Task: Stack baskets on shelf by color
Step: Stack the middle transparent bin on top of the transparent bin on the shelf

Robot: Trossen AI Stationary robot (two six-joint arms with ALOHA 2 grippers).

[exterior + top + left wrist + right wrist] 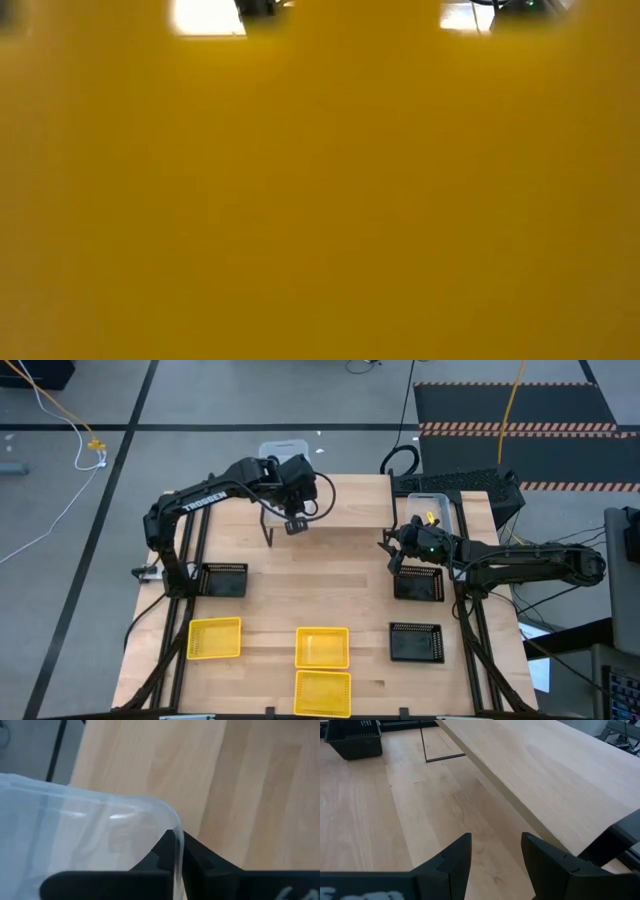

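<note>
While yellow basket [320, 200] blocks low view, left tool [176, 855] pinches clear basket [75, 835].

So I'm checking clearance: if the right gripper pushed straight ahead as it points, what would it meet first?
Probably the tabletop beneath the shelf; the open right gripper points down at it, though depth is unclear.

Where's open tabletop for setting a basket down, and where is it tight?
Bare wood runs down the table middle, between the left black basket and the right black baskets. The front edge is crowded: three yellow baskets sit there, two touching. On the shelf, the middle is bare between the clear baskets.
</note>
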